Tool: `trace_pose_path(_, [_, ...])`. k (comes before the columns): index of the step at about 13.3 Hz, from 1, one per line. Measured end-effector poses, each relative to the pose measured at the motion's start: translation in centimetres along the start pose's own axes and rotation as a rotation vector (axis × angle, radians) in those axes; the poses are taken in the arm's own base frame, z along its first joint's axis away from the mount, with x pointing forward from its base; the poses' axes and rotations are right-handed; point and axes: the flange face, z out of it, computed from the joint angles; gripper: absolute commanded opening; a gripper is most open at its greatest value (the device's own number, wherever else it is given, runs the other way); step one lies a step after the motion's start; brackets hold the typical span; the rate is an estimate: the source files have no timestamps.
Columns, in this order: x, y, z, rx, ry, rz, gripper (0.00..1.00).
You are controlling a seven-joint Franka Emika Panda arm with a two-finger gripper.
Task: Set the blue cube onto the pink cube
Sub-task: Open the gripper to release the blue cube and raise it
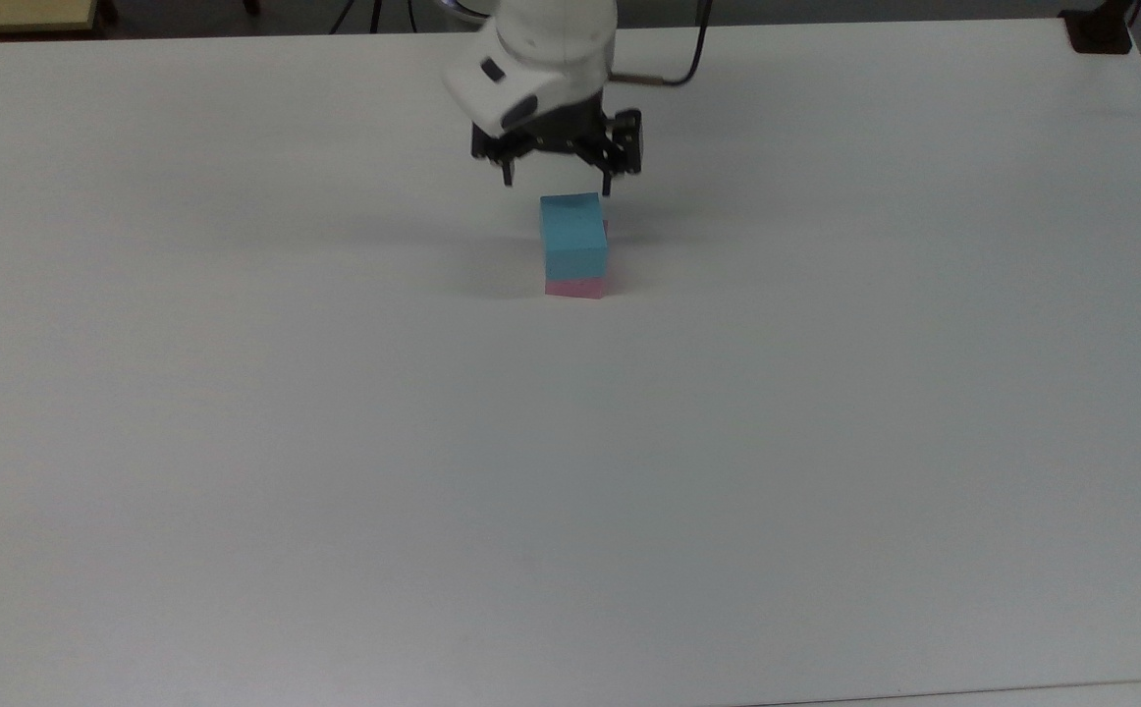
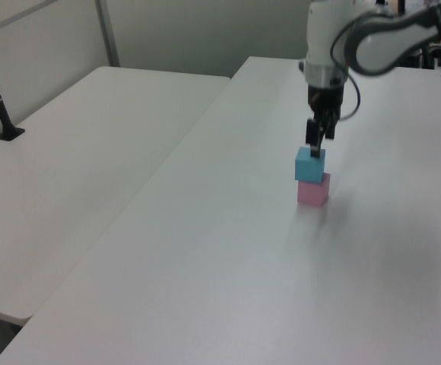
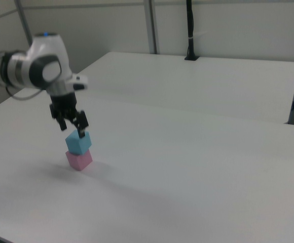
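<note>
Two cubes make a stack: the blue cube (image 1: pixel 573 236) sits on the pink cube (image 1: pixel 577 287), turned slightly askew. The gripper (image 1: pixel 558 183) hangs just above, fingers apart and empty. Retreat straight upward, avoiding any sideways brush.
</note>
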Motion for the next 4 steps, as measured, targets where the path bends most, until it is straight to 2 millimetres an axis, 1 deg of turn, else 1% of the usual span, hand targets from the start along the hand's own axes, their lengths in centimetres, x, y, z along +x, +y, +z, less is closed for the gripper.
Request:
trace_pose_path(1, [0.1,0.8,-2.6,-0.003,-0.017,0.014,1.0])
trace_pose_path(2, [0.3,2.5,-6.2,-0.005,-0.031,0.037,1.0])
trace_pose_path(3, [0.4,4.5,-8.7,-0.014,-0.033,0.032,1.0])
trace_pose_path(4, [0.5,6.8,-10.0,-0.033,-0.034,0.028,1.0])
